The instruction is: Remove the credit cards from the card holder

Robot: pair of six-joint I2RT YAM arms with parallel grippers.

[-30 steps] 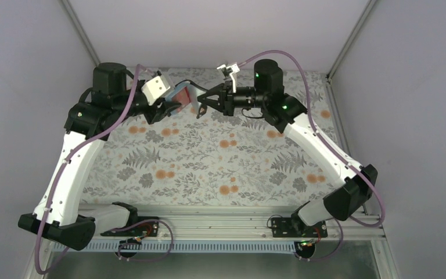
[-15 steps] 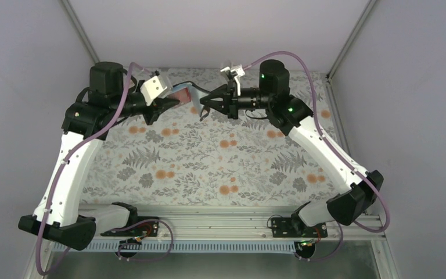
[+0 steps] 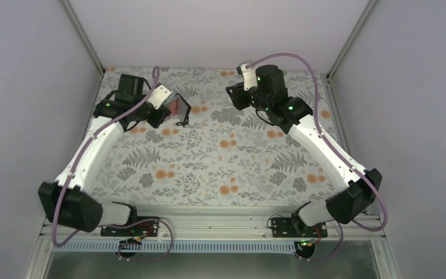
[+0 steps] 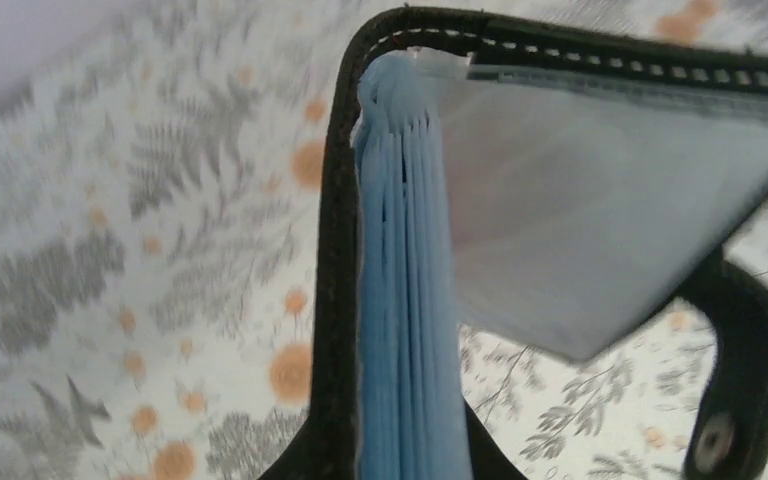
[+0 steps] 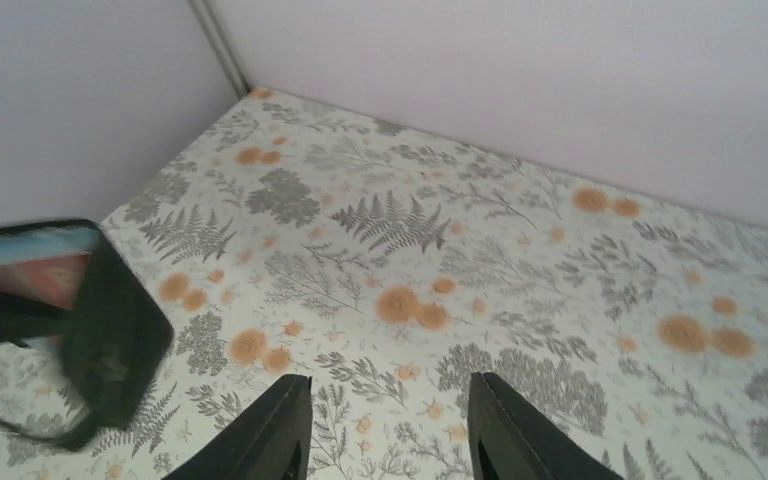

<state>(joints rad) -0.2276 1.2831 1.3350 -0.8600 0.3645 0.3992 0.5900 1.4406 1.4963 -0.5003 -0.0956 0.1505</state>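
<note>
Here, the stitched dark card holder (image 4: 334,250) fans blue sleeves (image 4: 406,300).

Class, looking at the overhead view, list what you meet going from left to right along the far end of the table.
left gripper → card holder → right gripper

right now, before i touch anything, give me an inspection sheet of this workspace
surface: floral table cloth, flat, no cards lying on it
job's things: card holder held up off the table, sleeves fanned open; red card inside it; other cards not seen
clutter: nothing seen
grippers: left tool shut on card holder; right tool open, empty
cables: purple cables run along both arms
surroundings: plain pale walls; metal rail at near edge
</note>
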